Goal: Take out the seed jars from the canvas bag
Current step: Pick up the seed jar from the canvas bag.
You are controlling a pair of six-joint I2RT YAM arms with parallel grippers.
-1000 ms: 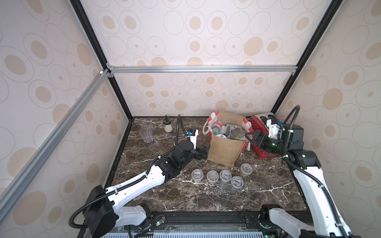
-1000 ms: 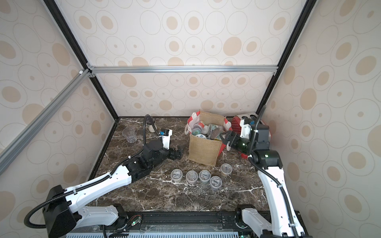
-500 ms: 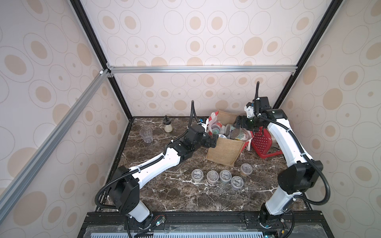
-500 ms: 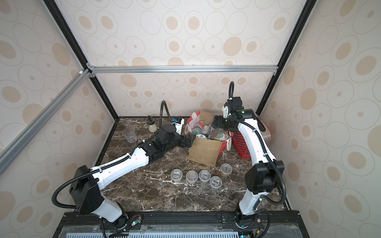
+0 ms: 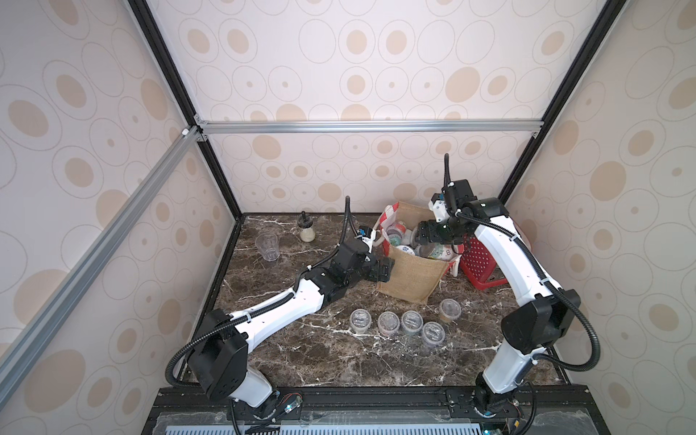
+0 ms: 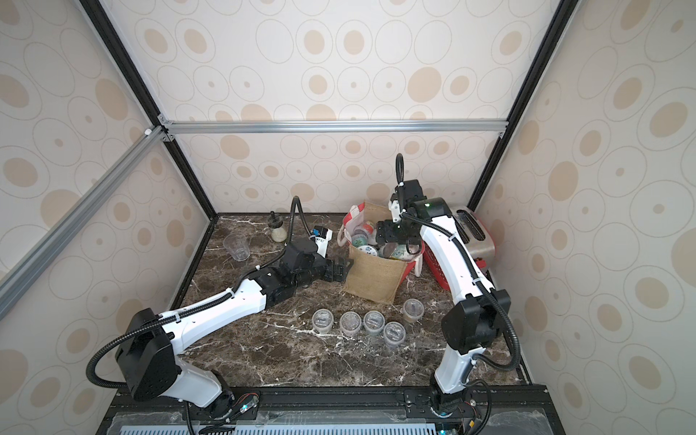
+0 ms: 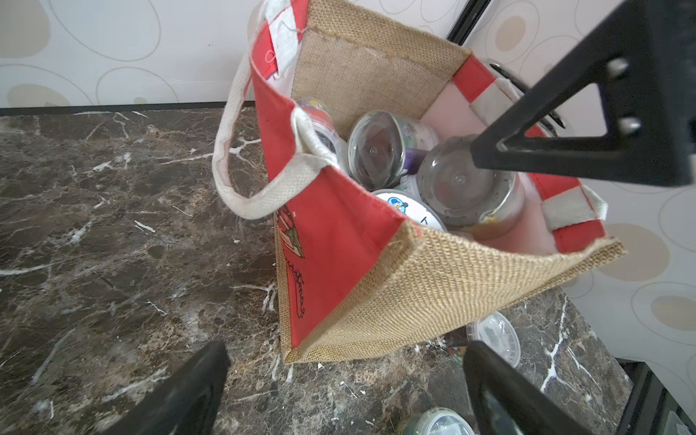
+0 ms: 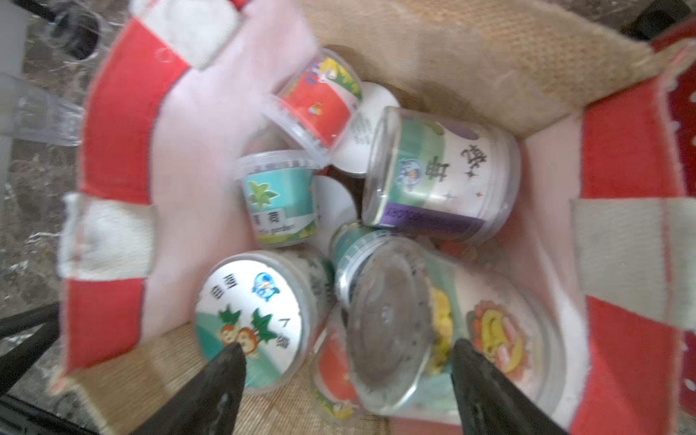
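The canvas bag [image 5: 412, 273] [image 6: 373, 278] stands open at the back right of the marble table, with several seed jars [image 8: 442, 175] piled inside. My right gripper [image 5: 425, 241] [image 8: 348, 352] hangs open in the bag's mouth. Its fingers straddle a jar [image 8: 388, 312] that lies on its side, apart from it. A picture-lidded jar [image 8: 250, 312] sits beside one finger. My left gripper [image 5: 384, 271] [image 7: 344, 352] is open and empty, at the bag's left front corner [image 7: 293, 354]. Several clear-lidded jars [image 5: 388, 322] [image 6: 373, 320] stand on the table before the bag.
A glass shaker [image 5: 307, 230] and a clear tumbler [image 5: 266, 246] stand at the back left. The toaster [image 6: 475, 235] sits to the right of the bag against the right wall. My right arm reaches over the toaster's front.
Over the last second my left gripper came up to the bag's left corner. My right gripper swung from beside the bag to above its mouth, then lowered toward the jars.
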